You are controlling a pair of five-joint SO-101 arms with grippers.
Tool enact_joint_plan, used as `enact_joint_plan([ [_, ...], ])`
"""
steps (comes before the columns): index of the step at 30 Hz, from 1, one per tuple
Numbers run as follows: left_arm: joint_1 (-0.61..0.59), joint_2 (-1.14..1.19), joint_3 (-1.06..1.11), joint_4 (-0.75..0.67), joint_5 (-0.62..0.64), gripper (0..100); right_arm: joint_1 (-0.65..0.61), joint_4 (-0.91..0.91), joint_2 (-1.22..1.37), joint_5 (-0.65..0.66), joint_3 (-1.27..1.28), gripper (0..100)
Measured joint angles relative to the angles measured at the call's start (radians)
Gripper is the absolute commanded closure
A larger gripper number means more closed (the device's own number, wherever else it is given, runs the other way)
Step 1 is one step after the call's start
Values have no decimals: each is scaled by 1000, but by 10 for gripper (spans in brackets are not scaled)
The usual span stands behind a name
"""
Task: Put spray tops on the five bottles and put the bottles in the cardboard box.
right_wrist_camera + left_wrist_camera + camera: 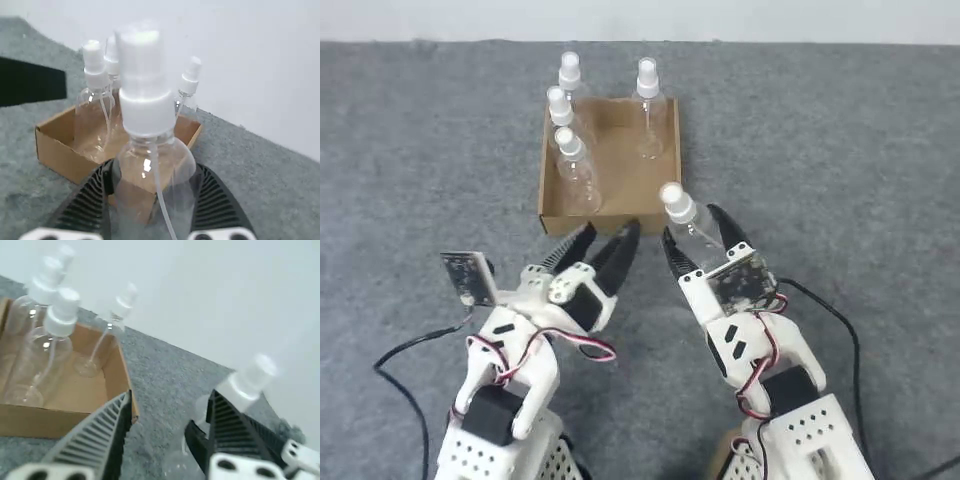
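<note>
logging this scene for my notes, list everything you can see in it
cardboard box: 1, brown, mid table, ahead of both arms
bottles with spray tops: 4, clear with white tops, upright in the box
fifth bottle: 1, clear with white top, held at the box's near right corner
table: 1, grey cover, under everything
wall: 1, white, behind the table
left hand: 1, black, open, at the box's near edge
right hand: 1, black, shut on the fifth bottle

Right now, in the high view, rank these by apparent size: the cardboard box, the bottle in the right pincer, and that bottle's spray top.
1. cardboard box, largest by far
2. held bottle
3. spray top, smallest
The gaps are wide enough that nearness to the camera does not make the order unsure.
</note>
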Motion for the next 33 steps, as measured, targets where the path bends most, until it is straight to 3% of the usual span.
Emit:
enact_joint_plan([
  [5, -55, 0, 0, -38, 34, 776, -38, 0, 0, -95, 0, 989],
  [12, -64, 0, 0, -48, 37, 776, -104, 0, 0, -103, 0, 989],
  [20, -64, 0, 77, -229, 37, 776, -157, 0, 0, -103, 0, 989],
  [24, -64, 0, 86, -253, 37, 776, -178, -2, 0, -103, 0, 989],
  [33, 18, 0, 106, -256, -6, 776, -173, -2, 2, -87, 2, 990],
])
